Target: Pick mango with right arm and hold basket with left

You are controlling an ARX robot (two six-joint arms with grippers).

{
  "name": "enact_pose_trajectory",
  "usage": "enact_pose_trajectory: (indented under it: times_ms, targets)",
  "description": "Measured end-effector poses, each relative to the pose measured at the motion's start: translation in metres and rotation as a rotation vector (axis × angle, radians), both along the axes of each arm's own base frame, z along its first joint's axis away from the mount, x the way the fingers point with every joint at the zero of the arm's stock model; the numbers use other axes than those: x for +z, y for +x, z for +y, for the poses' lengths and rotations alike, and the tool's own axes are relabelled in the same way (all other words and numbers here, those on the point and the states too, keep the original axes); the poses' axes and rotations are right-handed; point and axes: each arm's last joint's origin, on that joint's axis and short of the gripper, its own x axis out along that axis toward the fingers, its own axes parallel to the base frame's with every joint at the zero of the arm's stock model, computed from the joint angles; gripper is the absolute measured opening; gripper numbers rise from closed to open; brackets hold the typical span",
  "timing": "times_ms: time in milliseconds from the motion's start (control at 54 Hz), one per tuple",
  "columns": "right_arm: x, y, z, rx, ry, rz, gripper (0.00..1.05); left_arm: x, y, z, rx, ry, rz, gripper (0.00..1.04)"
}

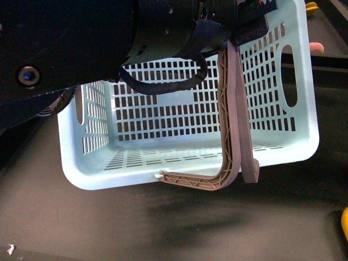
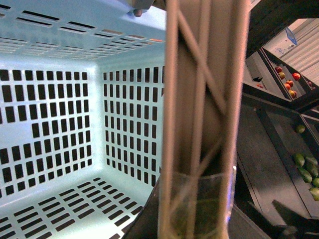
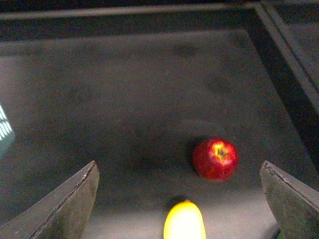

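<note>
The bulky black left arm (image 1: pixel 81 43) fills the top-left of the front view, closest to the lens, with a black cable looping under it. Below it the left gripper (image 1: pixel 242 163) clamps the pale blue basket (image 1: pixel 136 163), its two brown fingers (image 1: pixel 227 109) pressed close together with a slotted wall between them. The basket hangs tilted above the dark table (image 1: pixel 163 228), its open side turned towards the camera.

The left wrist view looks past a blurred lattice finger (image 2: pixel 202 99) into the basket (image 2: pixel 60 114), which holds nothing. Only this view shows dark bins off to the side: one with small red and orange fruits (image 2: pixel 289 82), another with green fruits (image 2: pixel 305 167).

The mango appears clearly only in the right wrist view. The right gripper (image 3: pixel 178 167) is spread wide over a dark tray (image 3: pixel 124 89), holding nothing. The yellow mango (image 3: pixel 184 221) lies on the tray between the two fingertips, cut off by the frame edge. A red apple (image 3: pixel 215 158) sits just beside it, apart from it. The front view shows a yellow sliver (image 1: pixel 345 223) at its right edge, too small to identify.
</note>
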Motion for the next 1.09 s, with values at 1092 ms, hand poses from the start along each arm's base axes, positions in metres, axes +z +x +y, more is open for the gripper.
enact_pose_trajectory:
  times_ms: [1092]
  targets:
    - [-0.185, 0.017, -0.028, -0.148, 0.081, 0.275, 0.96, 0.000, 0.000, 0.000, 0.000, 0.000, 0.000, 0.06]
